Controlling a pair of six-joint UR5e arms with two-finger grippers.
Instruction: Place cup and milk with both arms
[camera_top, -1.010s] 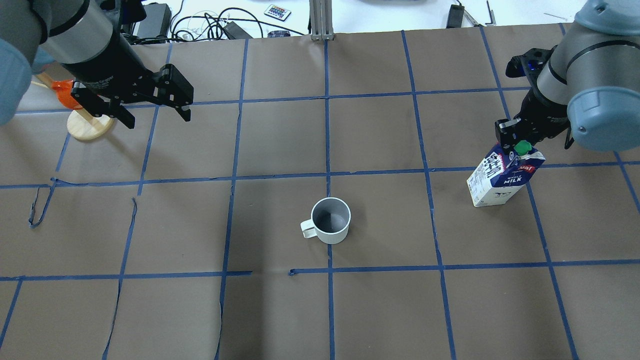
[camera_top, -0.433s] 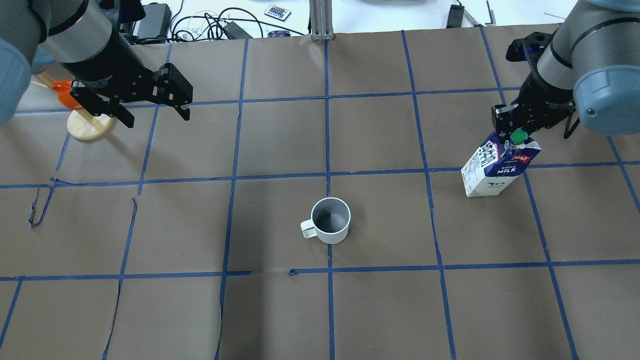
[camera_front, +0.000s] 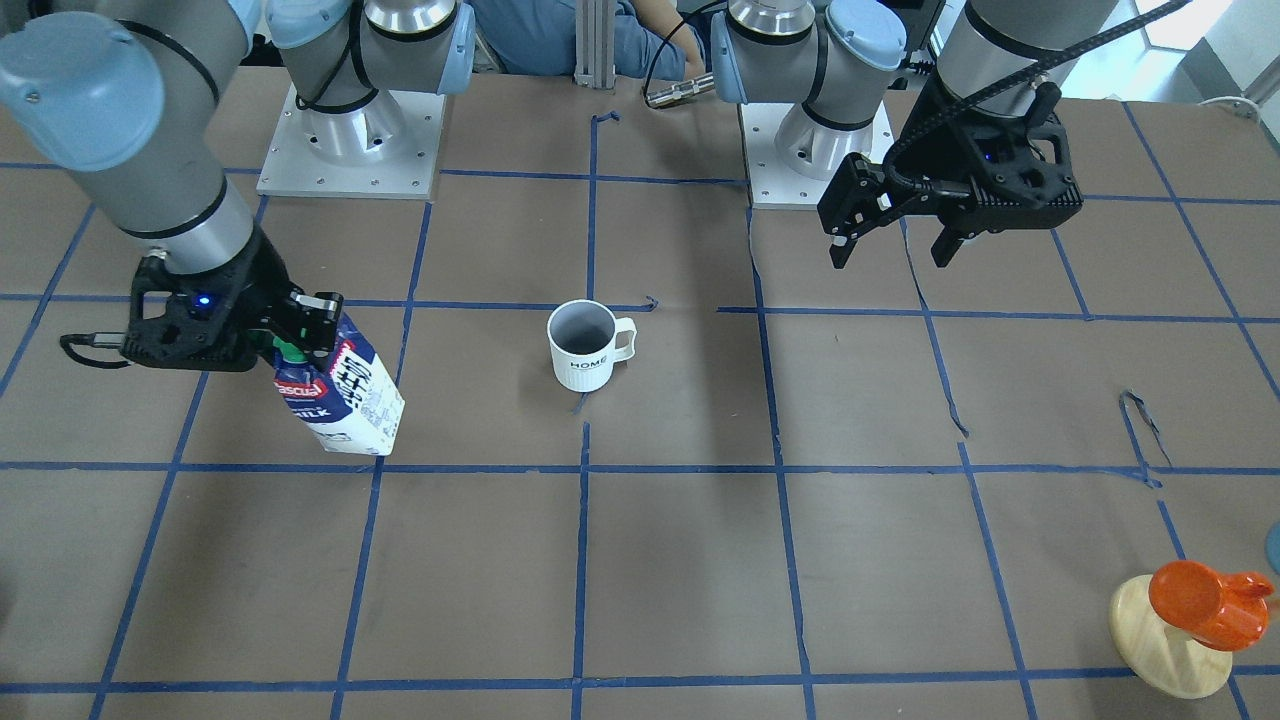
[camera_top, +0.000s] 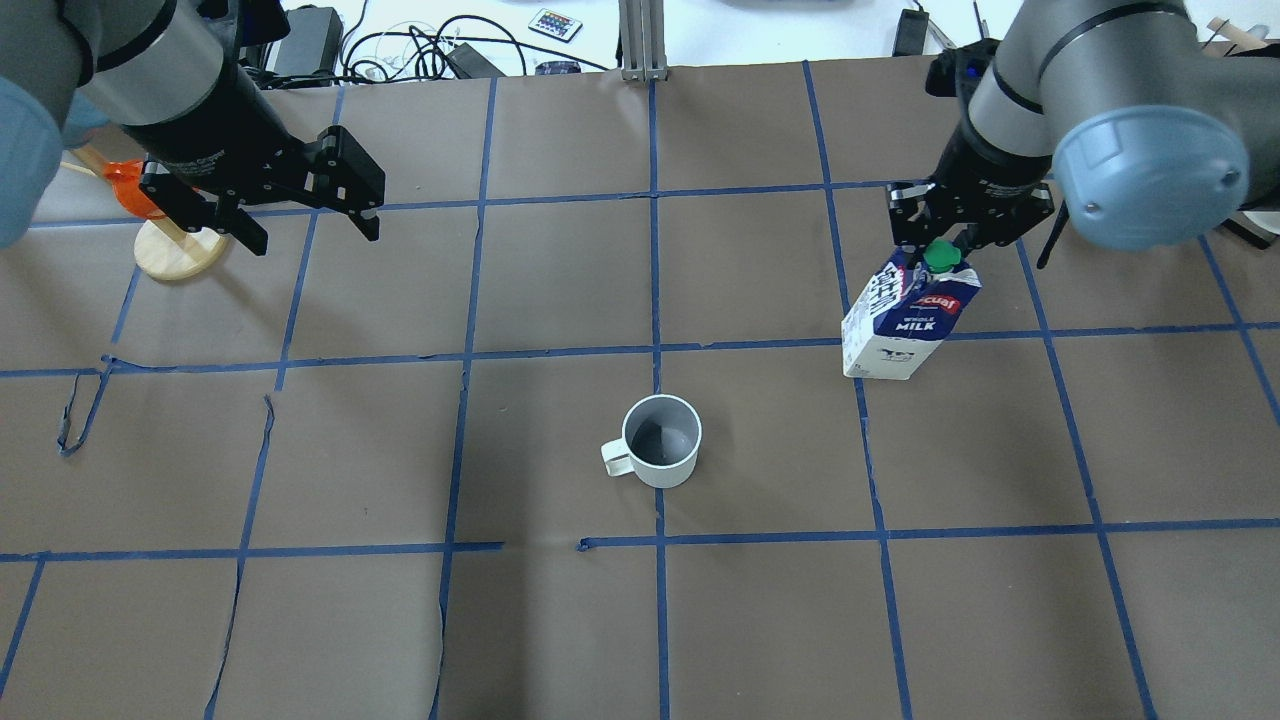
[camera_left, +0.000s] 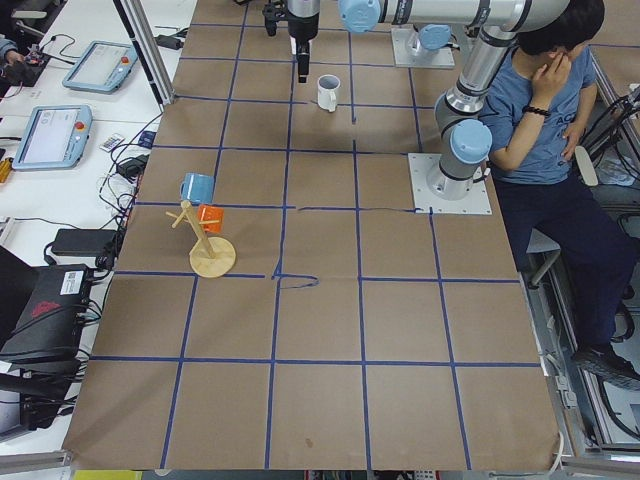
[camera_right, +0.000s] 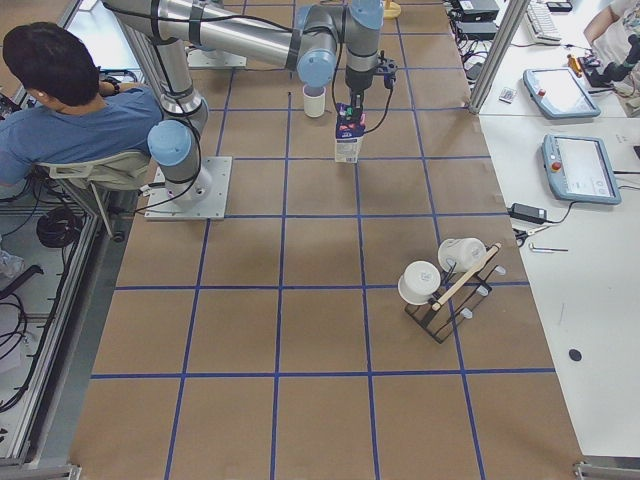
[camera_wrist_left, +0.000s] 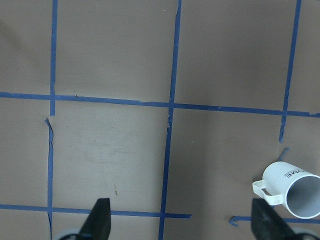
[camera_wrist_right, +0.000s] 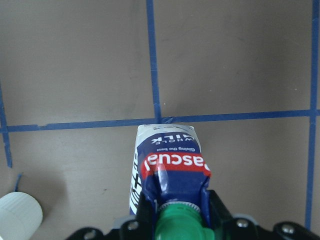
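Cup (camera_top: 661, 442) upright; milk (camera_top: 908, 322) in right pincer (camera_top: 938, 243).

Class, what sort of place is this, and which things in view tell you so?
Probably a robotics lab: left arm and right arm bolted to a tape-gridded table, control tablets on side benches, a seated operator.

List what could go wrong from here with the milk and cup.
1. The right gripper pinches the milk only at its gable top, and the carton hangs tilted; it may slip, or land on an edge and topple.
2. The cup stands unheld, the left gripper open and away; a carton swung nearby might knock it.
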